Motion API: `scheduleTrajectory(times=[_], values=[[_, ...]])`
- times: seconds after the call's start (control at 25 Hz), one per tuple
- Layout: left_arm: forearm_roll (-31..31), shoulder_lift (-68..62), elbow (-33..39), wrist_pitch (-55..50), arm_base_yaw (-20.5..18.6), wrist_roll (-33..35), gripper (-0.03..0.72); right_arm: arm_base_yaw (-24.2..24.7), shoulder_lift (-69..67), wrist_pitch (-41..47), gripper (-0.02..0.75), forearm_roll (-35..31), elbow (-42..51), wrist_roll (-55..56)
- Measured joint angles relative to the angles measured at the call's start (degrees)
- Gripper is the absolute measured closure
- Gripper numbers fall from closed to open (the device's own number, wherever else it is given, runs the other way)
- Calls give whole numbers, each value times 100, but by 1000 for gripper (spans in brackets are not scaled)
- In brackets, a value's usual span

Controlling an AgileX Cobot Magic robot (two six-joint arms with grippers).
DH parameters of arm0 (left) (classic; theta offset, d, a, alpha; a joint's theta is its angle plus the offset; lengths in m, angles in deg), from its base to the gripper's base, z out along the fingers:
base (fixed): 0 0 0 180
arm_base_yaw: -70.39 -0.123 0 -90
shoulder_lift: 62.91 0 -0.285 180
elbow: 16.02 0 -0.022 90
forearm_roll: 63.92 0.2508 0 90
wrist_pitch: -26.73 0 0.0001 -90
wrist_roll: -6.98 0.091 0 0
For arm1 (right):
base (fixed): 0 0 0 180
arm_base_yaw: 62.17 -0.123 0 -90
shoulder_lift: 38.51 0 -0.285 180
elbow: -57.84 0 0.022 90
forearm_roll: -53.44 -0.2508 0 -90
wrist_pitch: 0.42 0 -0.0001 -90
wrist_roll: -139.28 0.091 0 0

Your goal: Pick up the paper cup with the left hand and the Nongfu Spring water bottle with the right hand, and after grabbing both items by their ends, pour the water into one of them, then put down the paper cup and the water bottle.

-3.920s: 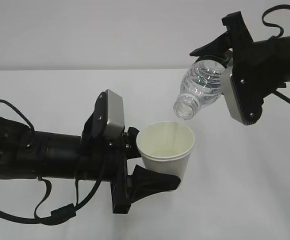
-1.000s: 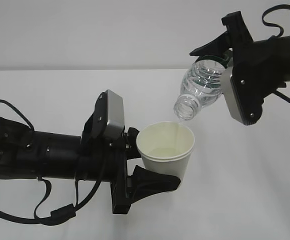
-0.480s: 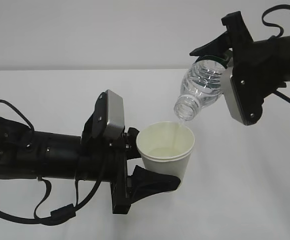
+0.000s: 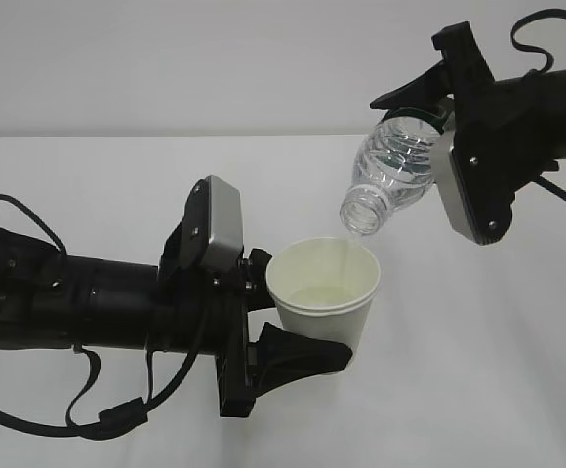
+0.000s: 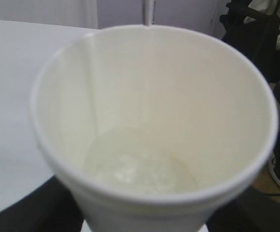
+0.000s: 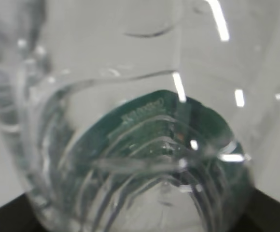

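Above the white table (image 4: pixel 478 331), two black arms hold things up in the air. The left hand (image 4: pixel 288 322) comes in from the left side. Its fingers (image 4: pixel 298 353) are closed around the low part of the cup (image 4: pixel 324 292), and the cup stands straight up. The cup is plain white with a rolled rim. No words are on it. In the left wrist view, a little water (image 5: pixel 140 166) sits at the bottom of the cup (image 5: pixel 154 96), and it looks clear.

The right hand (image 4: pixel 439 127) reaches in from the upper right. It grips the bottle (image 4: pixel 390 171) by its bottom end. The bottle is tipped with its open mouth pointing down and to the left, just above the far rim of the cup. The mouth does not touch the cup. A thin line of water (image 4: pixel 346 255) runs from the mouth into the cup.

In the right wrist view, the bottle (image 6: pixel 130 145) fills the picture. A dark green label (image 6: pixel 149 116) shows through the clear ribbed plastic. There is small writing on it, but it is too blurry to read.
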Motion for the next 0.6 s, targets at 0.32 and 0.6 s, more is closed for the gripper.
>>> scheduleTrajectory(times=[0.32,0.6], values=[[0,0,0,41,0,0,207,0,0,0,246,0,0,-116],[0,0,0,78,0,0,207,0,0,-10,246,0,0,-164]])
